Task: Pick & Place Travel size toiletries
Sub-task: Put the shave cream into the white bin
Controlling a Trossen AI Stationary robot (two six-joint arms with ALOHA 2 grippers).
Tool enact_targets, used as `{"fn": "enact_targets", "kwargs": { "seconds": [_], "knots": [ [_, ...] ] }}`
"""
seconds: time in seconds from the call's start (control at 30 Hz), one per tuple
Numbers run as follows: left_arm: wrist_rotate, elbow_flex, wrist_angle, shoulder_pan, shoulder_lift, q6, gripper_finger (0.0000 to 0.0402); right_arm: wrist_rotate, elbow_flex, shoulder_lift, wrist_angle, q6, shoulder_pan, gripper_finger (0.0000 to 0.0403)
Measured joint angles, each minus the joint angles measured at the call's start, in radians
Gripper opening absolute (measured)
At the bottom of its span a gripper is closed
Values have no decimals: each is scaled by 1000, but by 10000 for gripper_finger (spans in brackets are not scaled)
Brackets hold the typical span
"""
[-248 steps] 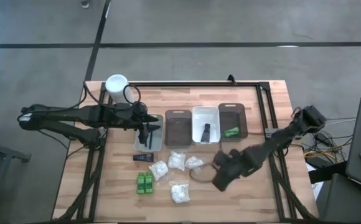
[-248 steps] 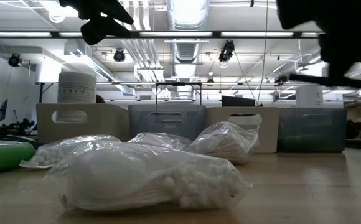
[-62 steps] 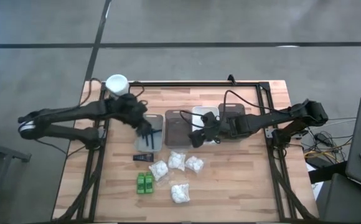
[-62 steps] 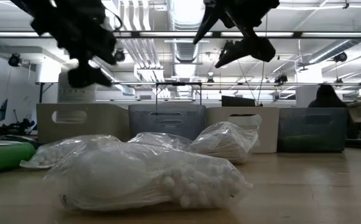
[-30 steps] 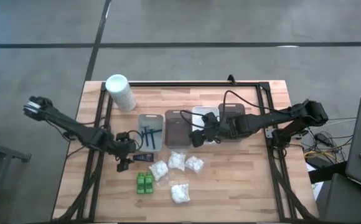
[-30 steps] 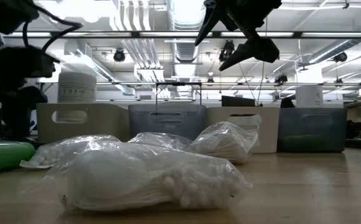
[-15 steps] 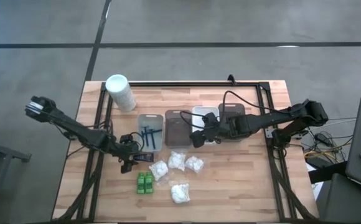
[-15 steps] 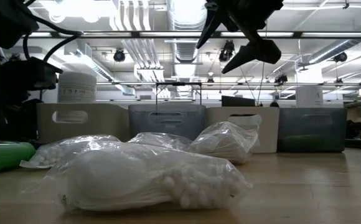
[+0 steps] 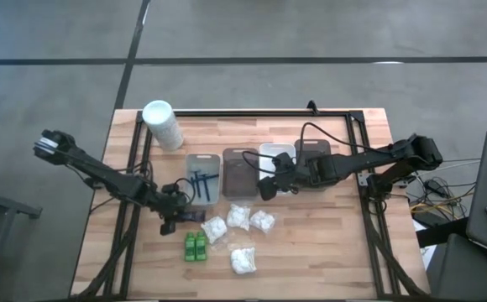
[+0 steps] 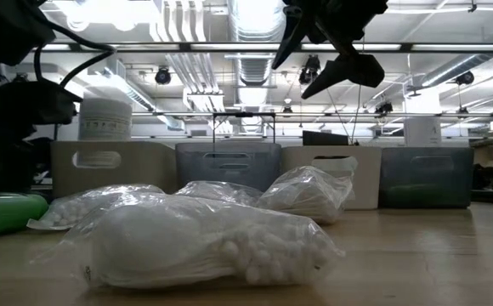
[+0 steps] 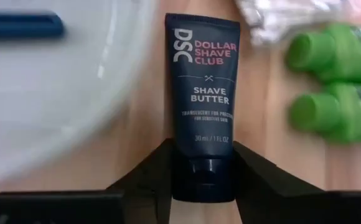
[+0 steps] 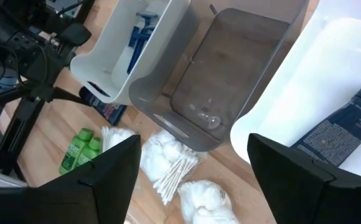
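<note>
Left gripper (image 11: 202, 163) stood low at the black tube (image 11: 203, 102), fingers closed on its cap; tube lay on the table beside the grey tray (image 9: 212, 159). Step judged: grasp made. Lifting comes next. Right gripper (image 12: 193, 163) hung spread, empty, above the trays.

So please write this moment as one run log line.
left end effector: closed on black tube cap | right end effector: open, above trays, empty | bottles, packets: on table
</note>
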Motion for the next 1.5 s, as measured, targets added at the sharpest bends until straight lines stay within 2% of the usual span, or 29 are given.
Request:
{"fn": "enact_targets", "kwargs": {
  "seconds": [0.2, 0.37, 0.5, 0.63, 0.77, 0.87, 0.97, 1.07, 1.2, 1.37, 1.5],
  "knots": [
    [50, 81, -188, -31, -54, -14, 128, -24, 0, 0, 2, -7, 0, 274],
    [48, 216, -327, -67, -136, -45, 128, -100, 0, 0, 38, 14, 7, 282],
    [-44, 345, -467, -83, -196, -34, 128, -165, 0, 0, 99, 54, 12, 296],
    [-171, 455, -545, -84, -212, 27, 128, -177, 0, 0, 178, 83, 10, 309],
    [-412, 519, -436, -71, -186, 176, 128, -203, 0, 20, 338, 84, 1, 318],
    [-499, 525, -298, -19, -137, 285, 128, -229, 0, 53, 452, 82, -14, 322],
    [-495, 524, -181, 56, -68, 355, 128, -229, 0, 79, 540, 63, -20, 326],
    [-466, 523, -71, 121, -4, 418, 128, -207, 0, 82, 546, 61, -18, 327],
    [-380, 523, 73, 173, 57, 477, 128, -175, 0, 82, 553, 61, -18, 316],
    [-320, 525, 110, 186, 97, 507, 128, -154, 0, 82, 553, 62, -20, 286],
    [-320, 526, 112, 188, 98, 512, 128, -132, 0, 82, 553, 76, -20, 251]
  ]
}}
